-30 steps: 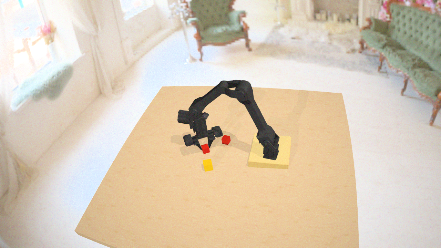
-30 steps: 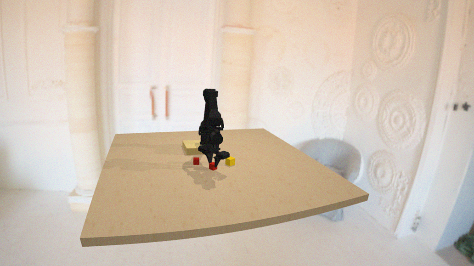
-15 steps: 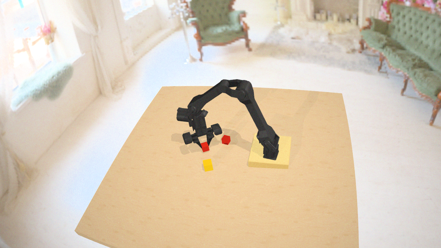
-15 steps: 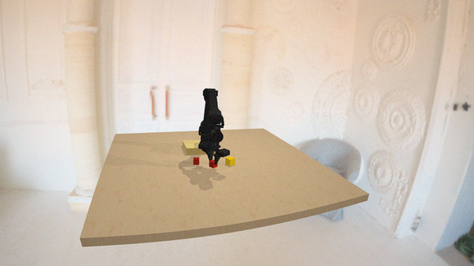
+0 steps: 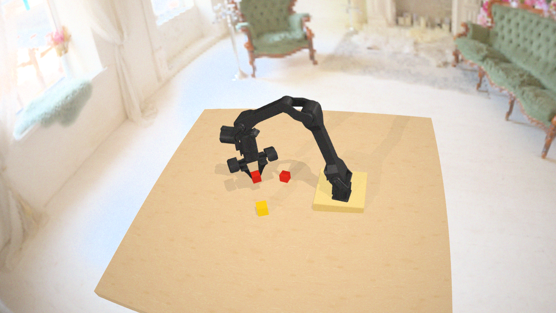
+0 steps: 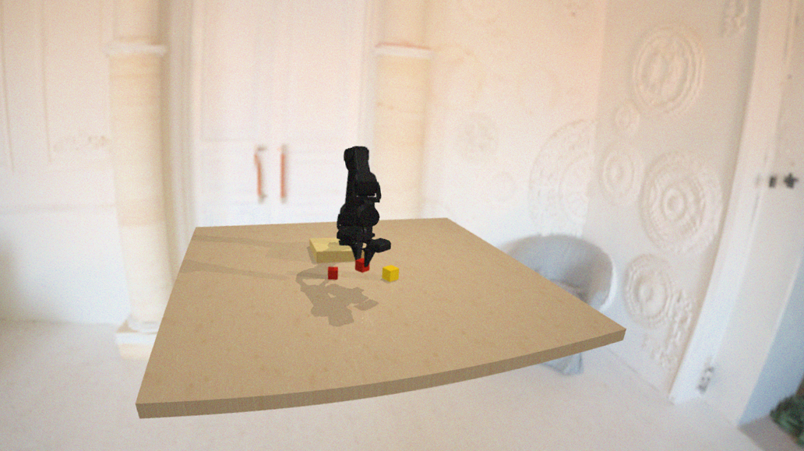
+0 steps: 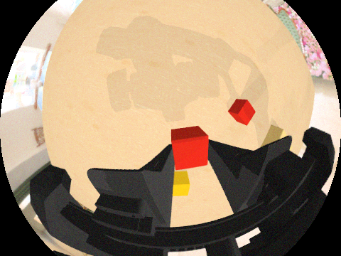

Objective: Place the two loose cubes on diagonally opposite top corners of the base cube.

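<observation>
My gripper is shut on a red cube. The held cube hangs a little above the table, with a finger on each side. The other red cube lies loose on the table, between the gripper and the arm's base in the top view. The yellow cube stands on the table, nearer the front in the top view. In the wrist view it shows between the fingers, partly hidden by the left one. Nothing is on top of it.
The arm's base stands on a pale yellow slab, to the right of the cubes in the top view. The wooden table carries the slab and the cubes. The arm's shadow falls near the gripper.
</observation>
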Available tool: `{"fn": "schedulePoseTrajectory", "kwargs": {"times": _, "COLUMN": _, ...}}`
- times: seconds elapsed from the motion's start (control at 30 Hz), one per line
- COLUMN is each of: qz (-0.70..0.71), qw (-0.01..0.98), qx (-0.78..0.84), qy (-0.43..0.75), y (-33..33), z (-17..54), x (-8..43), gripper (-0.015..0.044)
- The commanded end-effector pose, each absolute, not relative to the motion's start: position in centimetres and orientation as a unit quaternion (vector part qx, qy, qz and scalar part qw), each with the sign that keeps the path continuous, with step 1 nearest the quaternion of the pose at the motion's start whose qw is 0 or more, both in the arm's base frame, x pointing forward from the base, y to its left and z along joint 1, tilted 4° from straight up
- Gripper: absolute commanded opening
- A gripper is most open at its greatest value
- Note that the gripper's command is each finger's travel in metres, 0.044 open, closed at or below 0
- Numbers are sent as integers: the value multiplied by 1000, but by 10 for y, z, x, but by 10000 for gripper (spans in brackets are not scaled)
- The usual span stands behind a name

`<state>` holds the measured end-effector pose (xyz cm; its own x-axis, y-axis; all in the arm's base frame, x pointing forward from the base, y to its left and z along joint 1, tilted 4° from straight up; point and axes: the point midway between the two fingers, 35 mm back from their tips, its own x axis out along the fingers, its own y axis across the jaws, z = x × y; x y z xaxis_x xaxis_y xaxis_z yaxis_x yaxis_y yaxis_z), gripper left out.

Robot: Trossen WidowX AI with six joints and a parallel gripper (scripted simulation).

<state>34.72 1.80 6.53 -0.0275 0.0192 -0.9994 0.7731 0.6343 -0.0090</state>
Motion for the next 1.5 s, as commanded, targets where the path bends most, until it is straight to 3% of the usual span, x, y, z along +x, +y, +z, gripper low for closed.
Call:
{"fn": "schedulePoseTrajectory", "kwargs": {"times": 0.0, "qz": -298, "qw": 629, "qx": 307, "qy": 650, "y": 18, "z": 78, "x": 348, "gripper": 105}}
{"fn": "schedulePoseTrajectory", "kwargs": {"times": 0.47, "qz": -299, "qw": 628, "qx": 307, "qy": 649, "y": 17, "z": 114, "x": 344, "gripper": 105}}
{"fn": "schedulePoseTrajectory", "kwargs": {"times": 1.47, "qz": -169, "qw": 673, "qx": 185, "qy": 696, "y": 92, "z": 95, "x": 301, "gripper": 105}}
